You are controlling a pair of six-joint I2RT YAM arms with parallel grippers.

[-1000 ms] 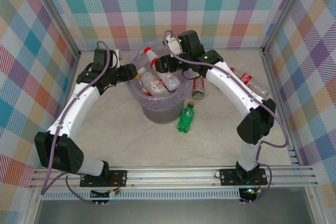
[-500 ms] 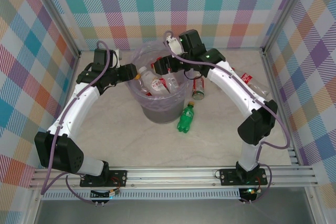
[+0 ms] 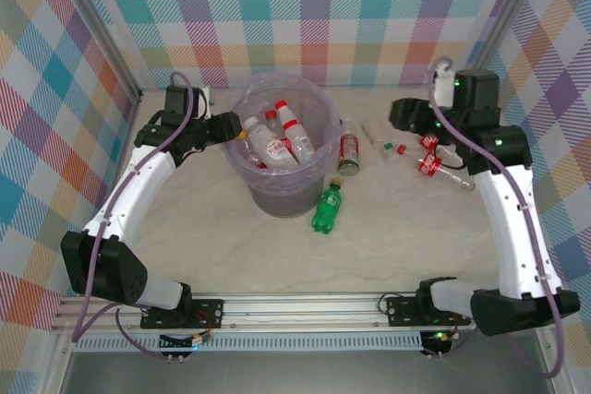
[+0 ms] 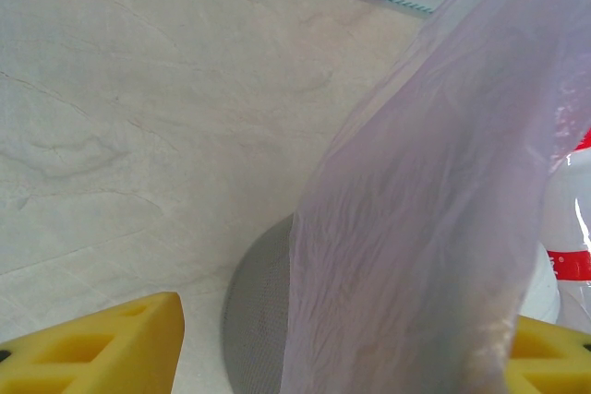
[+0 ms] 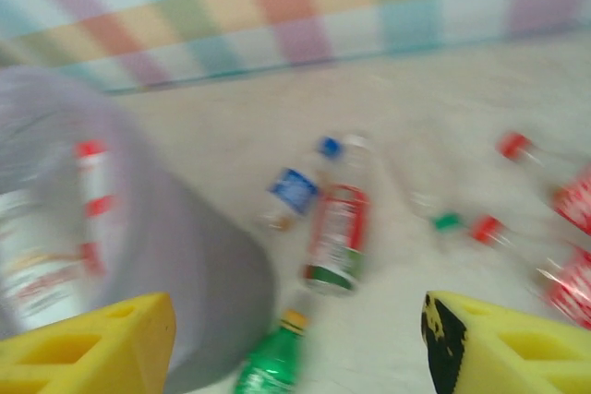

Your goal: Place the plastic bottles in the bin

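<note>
1. In the top view the round grey bin lined with a lavender plastic bag [image 3: 286,193] stands mid-table, with at least 3 clear plastic bottles [image 3: 277,143] inside. A 4th may lie beneath them.
2. About 6 bottles lie on the pale table [image 3: 231,256], though the blurred right wrist view makes the count uncertain:
   - 1 green bottle [image 3: 325,209] just beside the bin
   - 1 red-labelled bottle [image 3: 349,151] near the bin's right side
   - 1 small blue-labelled bottle [image 5: 294,188] next to it
   - 1 clear green-capped bottle [image 5: 445,220] further right
   - 2 red-labelled bottles [image 3: 432,165] beyond that
3. The left tool [image 3: 242,131] sits at the bin's left rim. Its yellow fingers [image 4: 102,343] stand on either side of the wall and bag, but whether they pinch the rim cannot be told.
4. The right tool [image 5: 300,343] hangs above the right-hand cluster with its jaws apart and nothing between them.
5. The step in hand looks like fetching the next bottle. The next move probably calls for the right tool to descend over 1 loose bottle, line its jaws across the body and close.
</note>
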